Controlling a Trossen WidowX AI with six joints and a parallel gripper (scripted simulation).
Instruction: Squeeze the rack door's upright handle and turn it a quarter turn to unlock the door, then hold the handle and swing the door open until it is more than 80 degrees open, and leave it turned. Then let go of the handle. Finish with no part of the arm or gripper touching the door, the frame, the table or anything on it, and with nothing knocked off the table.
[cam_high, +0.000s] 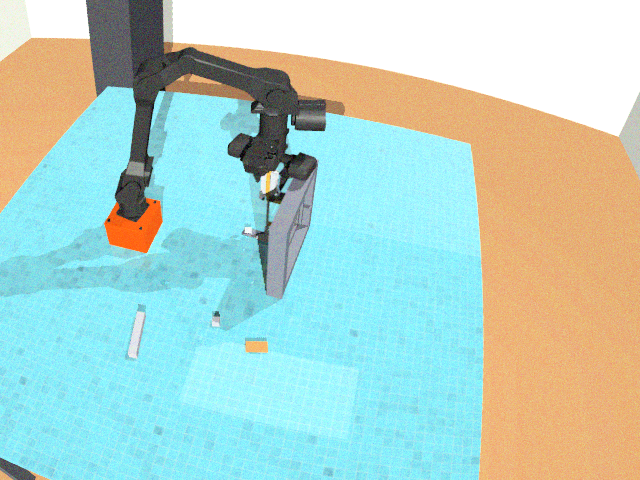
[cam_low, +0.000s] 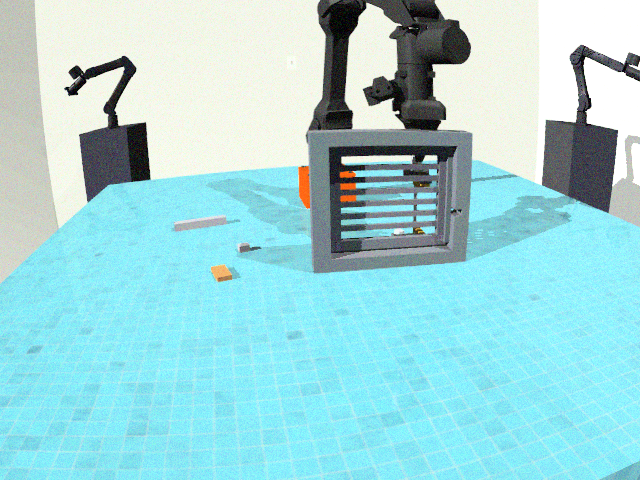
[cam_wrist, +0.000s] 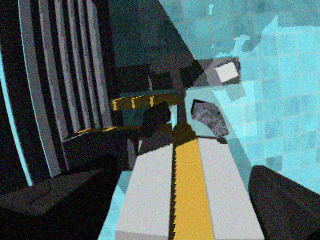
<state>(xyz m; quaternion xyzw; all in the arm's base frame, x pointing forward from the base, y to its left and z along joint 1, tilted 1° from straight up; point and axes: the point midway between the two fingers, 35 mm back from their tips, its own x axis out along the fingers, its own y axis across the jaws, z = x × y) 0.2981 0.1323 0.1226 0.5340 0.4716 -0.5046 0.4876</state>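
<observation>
Handle (cam_high: 269, 182) (cam_wrist: 192, 195), white with a yellow stripe, stands at the top view's upper centre and the wrist view's lower centre. The gripper's (cam_high: 272, 175) (cam_low: 419, 155) (cam_wrist: 189, 169) fingers are spread around it, apart from its sides. Only the exterior view shows the door's (cam_low: 387, 213) straight horizontal slats face-on, inside a matte grey square frame (cam_high: 277, 258) (cam_low: 390, 138).
</observation>
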